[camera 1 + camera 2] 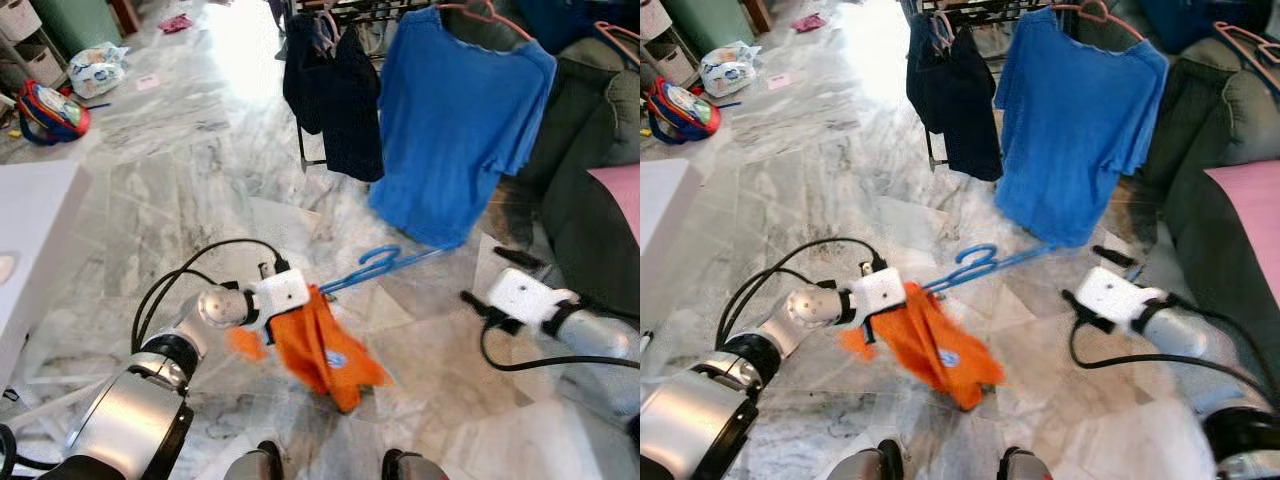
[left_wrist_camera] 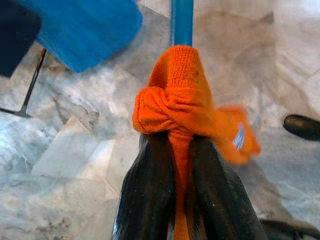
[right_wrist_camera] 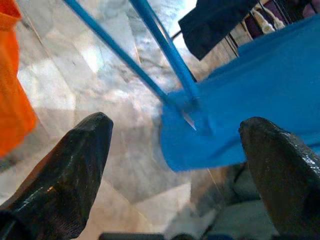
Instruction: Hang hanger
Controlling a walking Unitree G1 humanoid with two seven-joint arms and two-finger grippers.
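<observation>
A blue plastic hanger (image 1: 378,265) carries a crumpled orange garment (image 1: 325,350) and is held low over the marble floor. My left gripper (image 2: 180,140) is shut on the orange cloth bunched around the hanger's bar (image 2: 182,20). To the right, my right gripper (image 1: 497,280) is open; in the right wrist view its fingertips (image 3: 95,130) stand wide apart, with the hanger's blue bars (image 3: 165,45) just beyond them. Ahead stands a drying rack (image 1: 340,8) with a blue t-shirt (image 1: 455,120) and dark clothes (image 1: 335,90) hanging on it.
A dark green sofa (image 1: 590,170) with a pink cushion (image 1: 622,195) lies to the right. A white table (image 1: 30,230) stands on the left. A colourful bag (image 1: 50,110) and a plastic bag (image 1: 95,70) lie on the floor at the far left.
</observation>
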